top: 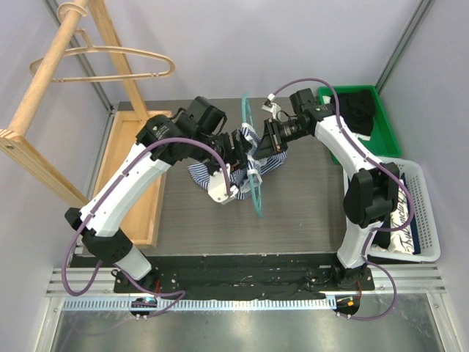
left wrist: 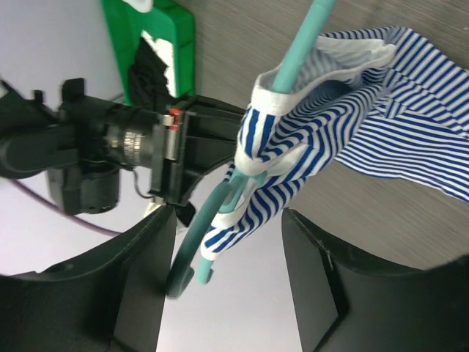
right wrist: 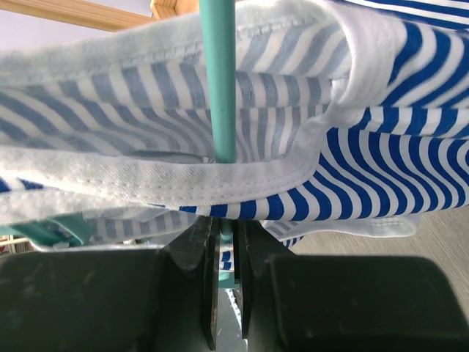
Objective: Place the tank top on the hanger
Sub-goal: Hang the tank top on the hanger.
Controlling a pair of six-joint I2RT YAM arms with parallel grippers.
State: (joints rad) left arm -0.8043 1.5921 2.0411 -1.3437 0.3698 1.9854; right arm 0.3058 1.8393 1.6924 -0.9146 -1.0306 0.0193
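Right wrist view shows the right gripper (right wrist: 226, 246) with its jaws nearly together on the thin teal rod of the hanger (right wrist: 218, 73). A scrap of striped cloth sits in the same gap. Straight ahead of the fingers the rod runs through the tank top (right wrist: 381, 161), whose white-trimmed edge folds across it just beyond the fingertips.

Left wrist view has the left gripper (left wrist: 229, 216) spread wide. One end of the hanger and a bunched, trimmed edge of the top lie between its fingers; I cannot tell whether either finger touches them. Just beyond, the right gripper faces it from the other side of the hanger.

From above, both grippers meet over the middle of the bench (top: 293, 213), with the hanger edge-on between them and the rest of the top trailing onto the bench below. A green bin (top: 385, 136) sits well beyond the right gripper, at the bench's far corner.
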